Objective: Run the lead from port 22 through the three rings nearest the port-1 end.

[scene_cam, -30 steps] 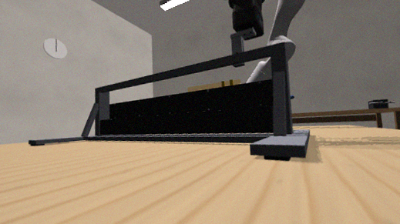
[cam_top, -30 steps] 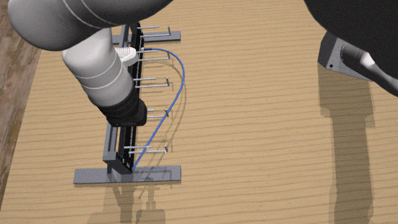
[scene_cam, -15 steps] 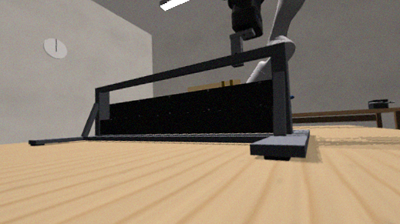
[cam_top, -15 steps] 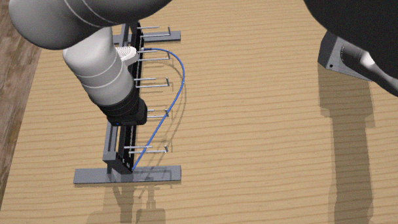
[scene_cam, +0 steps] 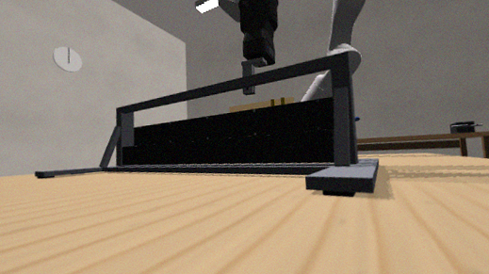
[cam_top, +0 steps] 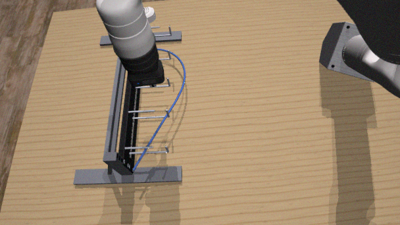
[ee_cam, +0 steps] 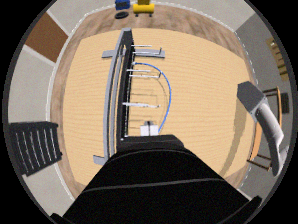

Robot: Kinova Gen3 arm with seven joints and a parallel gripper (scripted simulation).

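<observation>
The rack [cam_top: 113,108] [scene_cam: 217,89] [ee_cam: 110,100] stands upright; its panel front faces right in the top view. The blue lead [cam_top: 185,74] [ee_cam: 171,95] leaves the panel's far end, bows out past the third ring [cam_top: 161,86] from the near, port-1 end, and runs back to the near end. It crosses the tip of the second ring [cam_top: 149,117] and the bars of the near-end ring [cam_top: 154,152]; whether inside or over them, I cannot tell. My gripper [scene_cam: 249,93] [ee_cam: 148,126] is shut and empty, above the rack. The arm hides its fingers in the top view.
The rack's near foot [cam_top: 158,174] and far foot [cam_top: 175,36] stick out in front of the panel. Two more rings stand towards the far end. The arm's base [cam_top: 332,49] is at the right. The table's left edge lies behind the rack.
</observation>
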